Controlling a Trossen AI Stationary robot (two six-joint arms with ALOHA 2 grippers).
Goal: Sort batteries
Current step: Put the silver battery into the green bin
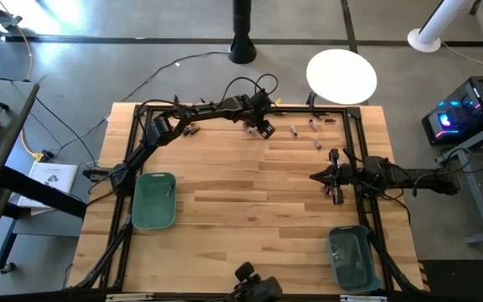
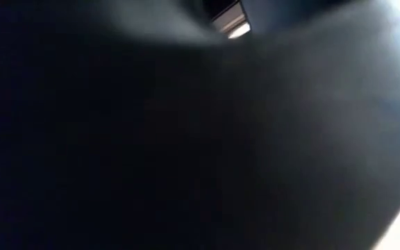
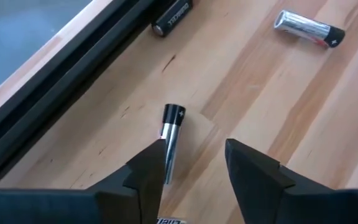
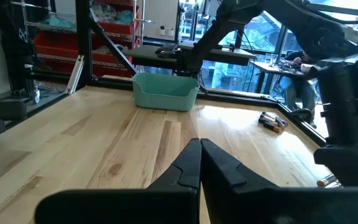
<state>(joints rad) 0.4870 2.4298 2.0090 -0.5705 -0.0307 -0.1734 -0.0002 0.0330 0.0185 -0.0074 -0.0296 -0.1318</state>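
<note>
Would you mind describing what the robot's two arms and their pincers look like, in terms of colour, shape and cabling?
Both arms are slim, dark, jointed links rising from a black frame, with thin black cables looping along them. The left pincer has two matte black, wedge-shaped fingers with angular, faceted edges. The right pincer has the same black tapered fingers, narrowing to thin tips. No coloured markings show on either.

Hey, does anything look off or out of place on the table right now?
Mainly the low view: it is almost entirely dark, as if something blocks that camera. On the table, batteries lie loose near the far edge, unsorted. The left end effector is part open above a silvery battery; the right end effector is shut.
</note>
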